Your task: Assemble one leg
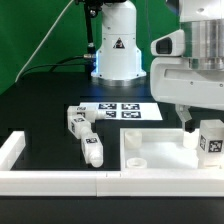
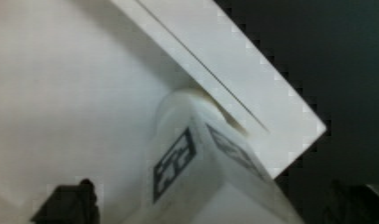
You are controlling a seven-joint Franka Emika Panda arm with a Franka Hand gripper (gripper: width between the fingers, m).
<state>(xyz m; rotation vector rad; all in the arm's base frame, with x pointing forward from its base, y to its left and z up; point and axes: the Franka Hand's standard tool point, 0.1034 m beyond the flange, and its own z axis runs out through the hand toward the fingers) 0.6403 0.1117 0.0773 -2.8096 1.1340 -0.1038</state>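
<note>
My gripper (image 1: 205, 132) is opening around a white leg (image 1: 211, 143) with a black-and-white tag. The leg stands upright at the corner of the flat white square panel (image 1: 150, 152) on the exterior view's right. In the wrist view the leg (image 2: 200, 160) stands between my dark fingers (image 2: 69, 203) with a gap on each side, and its end is against the panel (image 2: 79, 90) close to the panel's edge. Whether the leg sits in a recess is hidden. Three more legs (image 1: 76, 121) (image 1: 91, 150) lie loose on the black table on the exterior view's left.
The marker board (image 1: 122, 110) lies behind the panel. White border rails run along the front (image 1: 60, 180) and the exterior view's left (image 1: 11, 147). The arm's white base (image 1: 118, 50) stands at the back, before a green curtain.
</note>
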